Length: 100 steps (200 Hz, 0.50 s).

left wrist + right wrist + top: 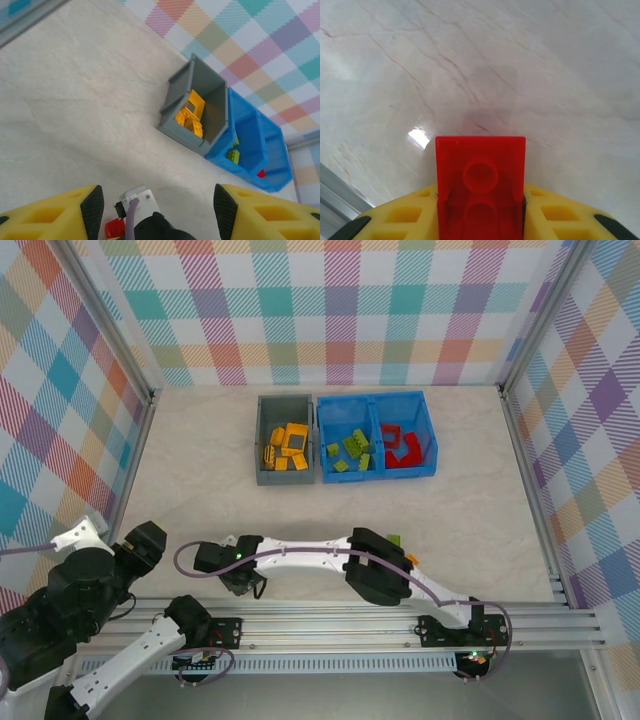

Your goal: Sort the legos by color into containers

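My right gripper is shut on a red lego, which stands between its yellow fingers just above the marble table. From above, that gripper sits low at the near left of the table. My left gripper is open with nothing between its pads, and it looks down on the right wrist and the red lego. The grey container holds yellow legos. The blue container holds green legos in its left compartment and red legos in its right.
A green lego lies on the table beside the right arm's elbow. The right arm stretches across the near edge from right to left. Checkered walls close in the table on three sides, and a metal rail runs along the front.
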Each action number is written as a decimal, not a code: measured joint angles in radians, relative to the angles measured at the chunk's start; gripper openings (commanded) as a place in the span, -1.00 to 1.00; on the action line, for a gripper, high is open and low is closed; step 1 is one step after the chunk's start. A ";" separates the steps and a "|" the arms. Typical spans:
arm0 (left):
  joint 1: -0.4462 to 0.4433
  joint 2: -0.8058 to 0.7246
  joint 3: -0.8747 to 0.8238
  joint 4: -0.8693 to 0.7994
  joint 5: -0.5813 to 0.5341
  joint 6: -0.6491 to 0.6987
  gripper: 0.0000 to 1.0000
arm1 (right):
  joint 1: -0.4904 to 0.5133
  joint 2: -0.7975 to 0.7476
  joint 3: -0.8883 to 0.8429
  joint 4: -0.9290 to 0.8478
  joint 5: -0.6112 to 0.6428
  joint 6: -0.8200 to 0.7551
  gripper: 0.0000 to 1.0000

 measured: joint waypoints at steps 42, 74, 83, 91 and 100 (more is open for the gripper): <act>0.000 0.159 0.015 0.145 0.223 0.111 0.31 | -0.081 -0.278 -0.260 0.068 0.014 0.005 -0.33; 0.000 0.342 0.015 0.305 0.414 0.169 0.30 | -0.264 -0.569 -0.473 0.104 0.020 0.015 -0.32; 0.000 0.403 0.016 0.359 0.465 0.177 0.30 | -0.339 -0.650 -0.522 0.104 0.023 0.018 -0.31; 0.000 0.453 0.016 0.402 0.502 0.180 0.30 | -0.409 -0.713 -0.556 0.103 0.023 0.018 -0.31; -0.002 0.517 0.017 0.458 0.542 0.183 0.29 | -0.500 -0.775 -0.586 0.098 0.026 0.017 -0.30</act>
